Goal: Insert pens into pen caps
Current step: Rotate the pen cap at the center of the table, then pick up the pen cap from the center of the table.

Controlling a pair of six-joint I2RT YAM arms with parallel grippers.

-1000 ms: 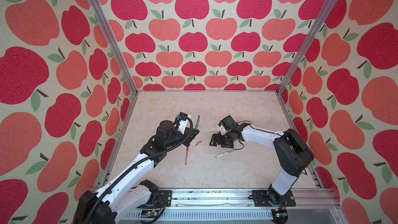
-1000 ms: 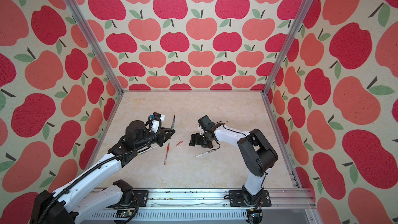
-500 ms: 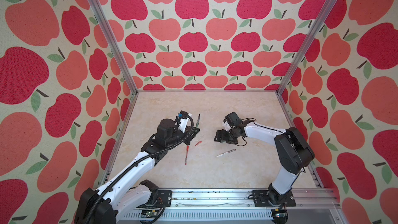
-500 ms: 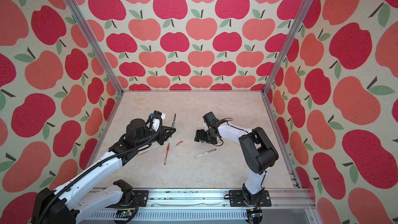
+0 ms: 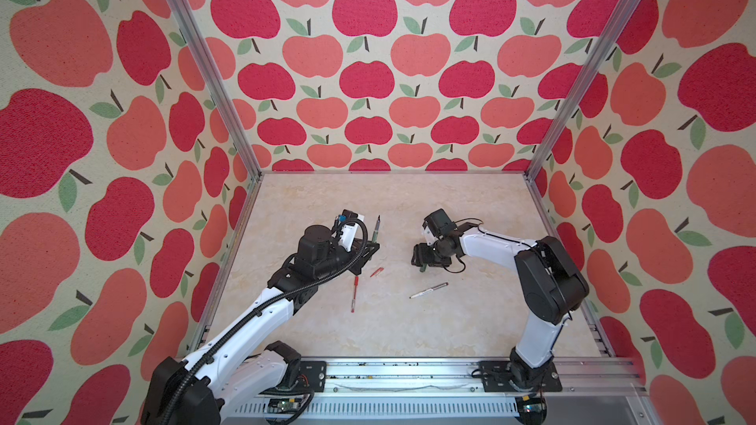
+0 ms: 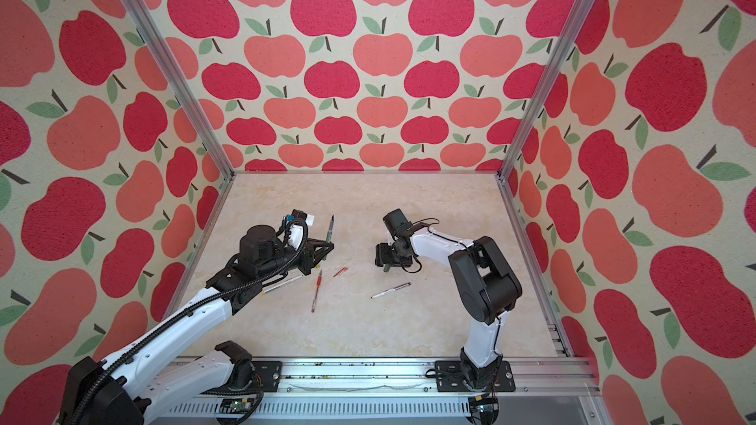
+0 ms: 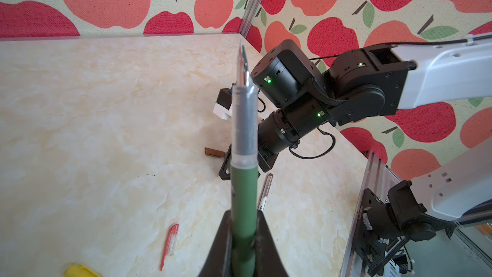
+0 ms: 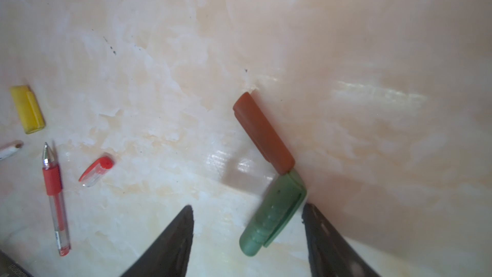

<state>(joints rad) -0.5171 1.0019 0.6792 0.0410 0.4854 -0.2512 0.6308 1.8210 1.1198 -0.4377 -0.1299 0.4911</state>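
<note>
Two robot arms are seen over a pale marbled desk (image 5: 368,333). A dark green pen (image 7: 244,182) is clamped in the left gripper (image 7: 244,217) and held clear of the desk, nib outward, apparently so that a cap can be pushed onto it. The matching green cap (image 8: 274,209) lies flat on the desk, end to end against a maroon-brown cap (image 8: 262,134). It is straddled by the right gripper (image 8: 247,206), whose jaws are parted and not yet closed on it. A red pen (image 8: 54,195), red cap (image 8: 97,169), yellow cap (image 8: 26,109), brown-tipped white pen (image 5: 428,290) and second white pen (image 6: 282,283) are left loose nearby, uncapped.
</note>
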